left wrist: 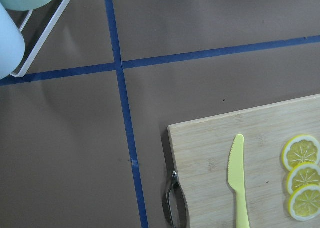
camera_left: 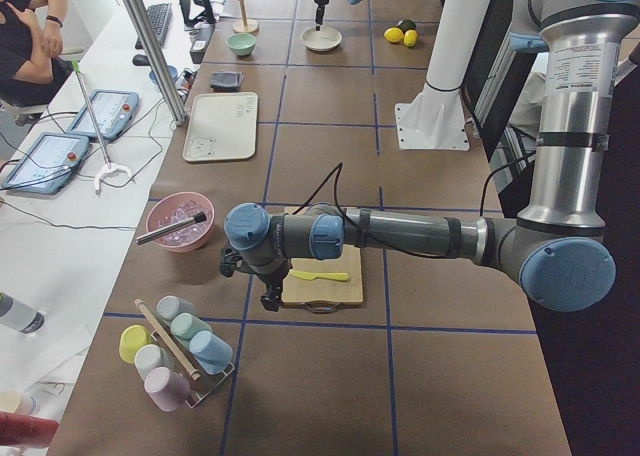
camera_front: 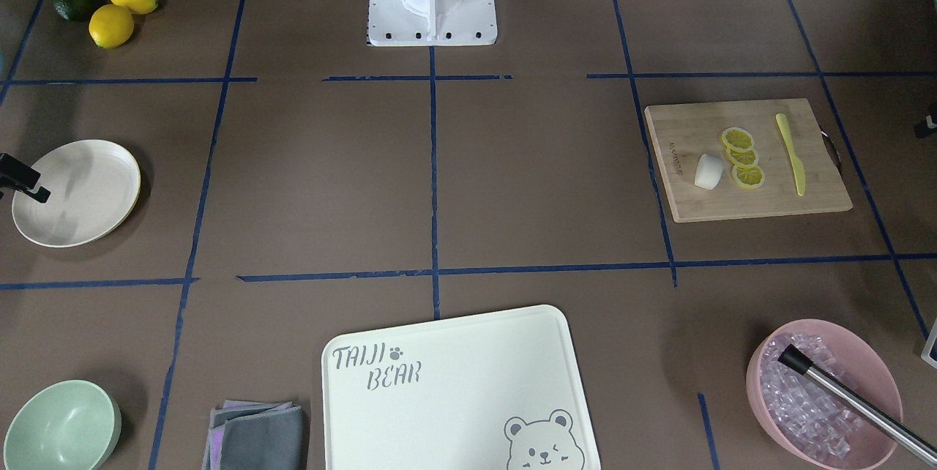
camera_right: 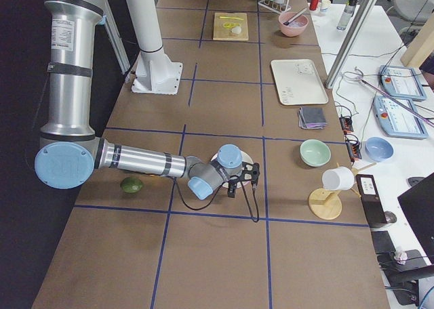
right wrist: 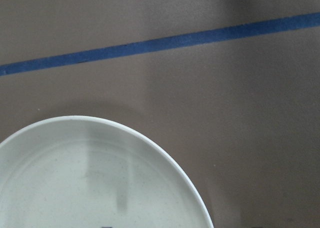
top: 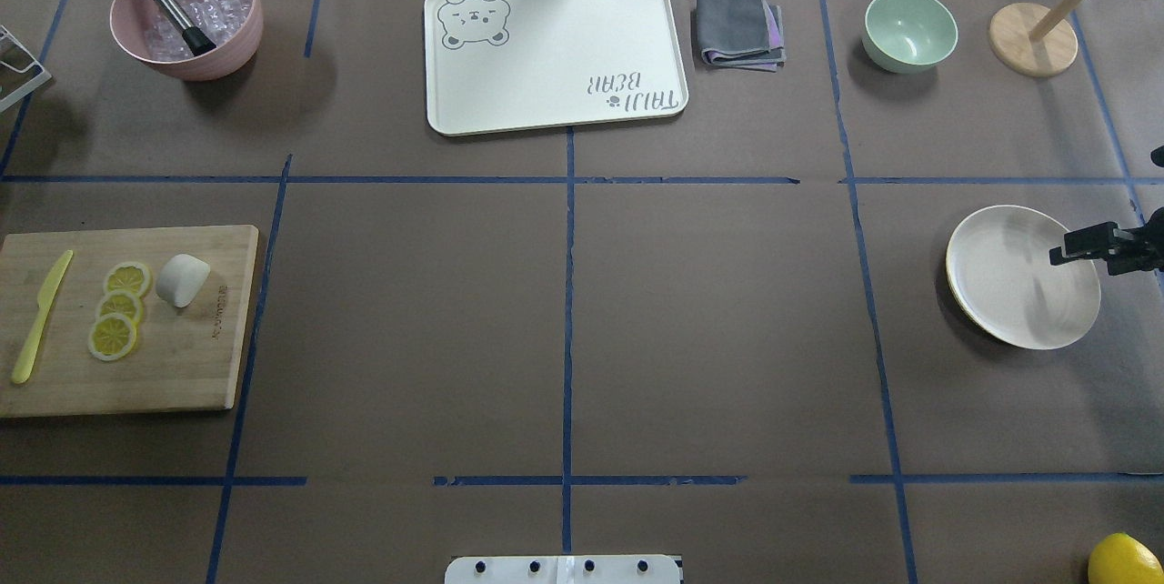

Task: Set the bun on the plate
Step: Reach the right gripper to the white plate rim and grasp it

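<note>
The bun (camera_front: 708,171) (top: 182,279), a small white rounded lump, lies on the wooden cutting board (top: 173,366) beside three lemon slices (top: 118,309). The round off-white plate (camera_front: 77,192) (top: 1018,279) (right wrist: 90,188) sits across the table with nothing on it. My right gripper (top: 1059,254) (camera_front: 42,195) hovers over the plate's outer edge and looks open, with nothing between its fingers. My left gripper (camera_left: 270,298) hangs beyond the board's outer end, near the yellow knife (left wrist: 239,183). It shows only in the exterior left view, and it is open.
The TAIJI BEAR tray (top: 555,102), a folded grey cloth (top: 738,27) and a mint-green bowl (top: 909,29) line the far edge. A pink bowl of ice (top: 186,15) holds a metal tool. Two lemons and an avocado (camera_front: 110,5) lie near the plate. A cup rack (camera_left: 175,351) stands near the left gripper.
</note>
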